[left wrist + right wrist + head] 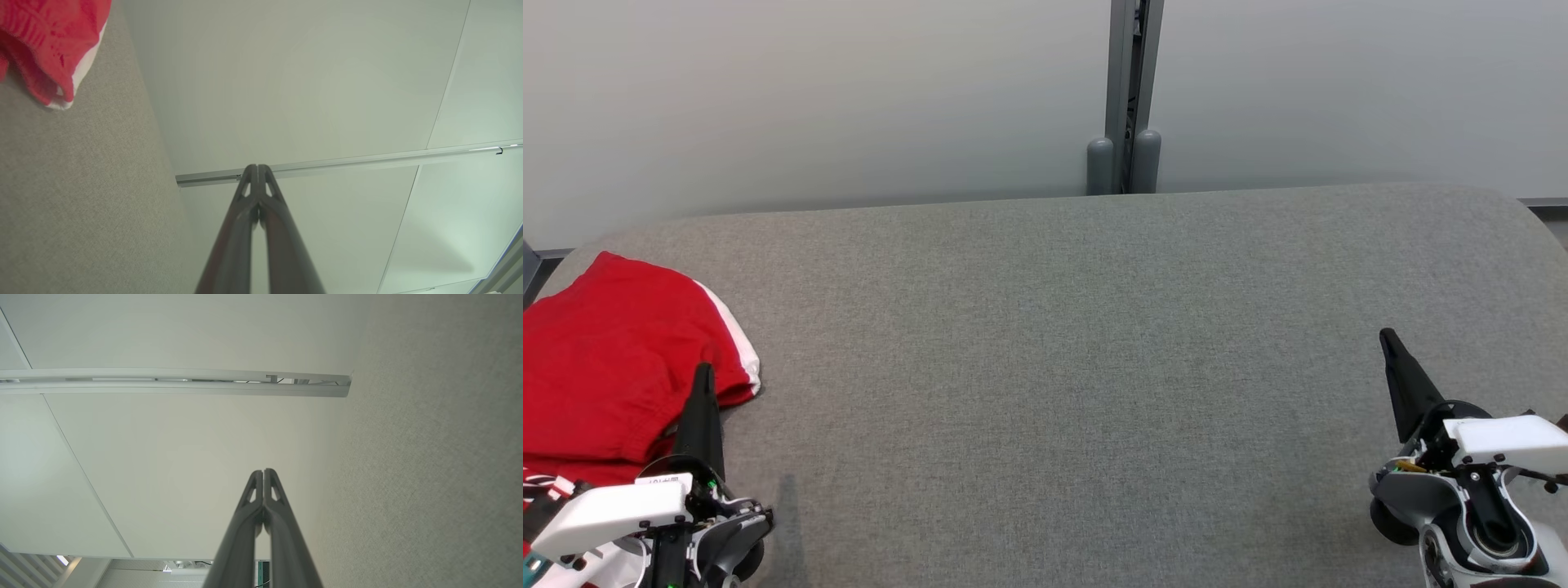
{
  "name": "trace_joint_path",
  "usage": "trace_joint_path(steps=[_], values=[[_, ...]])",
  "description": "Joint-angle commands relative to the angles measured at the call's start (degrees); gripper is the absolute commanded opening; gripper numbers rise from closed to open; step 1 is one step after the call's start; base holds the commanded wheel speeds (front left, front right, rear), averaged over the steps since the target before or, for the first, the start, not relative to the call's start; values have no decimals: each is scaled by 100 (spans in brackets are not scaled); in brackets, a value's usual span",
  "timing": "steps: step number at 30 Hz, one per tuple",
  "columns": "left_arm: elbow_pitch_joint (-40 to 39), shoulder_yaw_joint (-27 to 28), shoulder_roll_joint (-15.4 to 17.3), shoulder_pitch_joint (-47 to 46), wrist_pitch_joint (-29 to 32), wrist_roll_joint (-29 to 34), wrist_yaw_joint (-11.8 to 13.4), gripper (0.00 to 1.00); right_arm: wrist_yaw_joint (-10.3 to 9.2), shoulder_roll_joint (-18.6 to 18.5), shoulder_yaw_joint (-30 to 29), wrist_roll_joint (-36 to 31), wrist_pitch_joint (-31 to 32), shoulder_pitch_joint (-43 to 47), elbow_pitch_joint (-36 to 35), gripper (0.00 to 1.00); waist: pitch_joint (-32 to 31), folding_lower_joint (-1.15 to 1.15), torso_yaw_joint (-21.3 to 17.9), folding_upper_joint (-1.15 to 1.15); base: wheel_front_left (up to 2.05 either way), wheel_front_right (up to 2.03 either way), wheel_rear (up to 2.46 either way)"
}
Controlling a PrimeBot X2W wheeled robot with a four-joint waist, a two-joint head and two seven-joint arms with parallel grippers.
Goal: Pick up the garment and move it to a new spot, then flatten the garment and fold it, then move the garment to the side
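The garment [613, 359] is red with a white stripe along its edge and lies folded at the far left of the grey table [1094, 367]. Its red and white corner [57, 45] fills the top left of the left wrist view. My left gripper [703, 369] is at the lower left, shut and empty, its tip over the garment's near edge; its fingertips [258, 167] meet in its own wrist view. At the lower right my right gripper [1385, 335] stands over bare table, shut with nothing in it, fingertips [263, 471] pressed together.
A pale wall panel with a grey upright post [1127, 98] runs behind the table's far edge. The table's rounded corners show at far left and far right.
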Motion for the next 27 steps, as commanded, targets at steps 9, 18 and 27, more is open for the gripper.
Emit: trace_joint_path(steps=[9,18,27], values=[[97,-108,-50,134,-118,19,2,100,-1,55,60,50,-74,215,-42,100,1,0,3,0,0,0,0],[-28,-242,-38,138,-352,97,1,100,1,43,88,283,-262,341,-379,100,3,0,6,0,0,0,0],[-159,-323,-29,136,-541,543,0,100,3,12,158,3,-474,417,-633,100,3,0,3,0,0,0,0]])
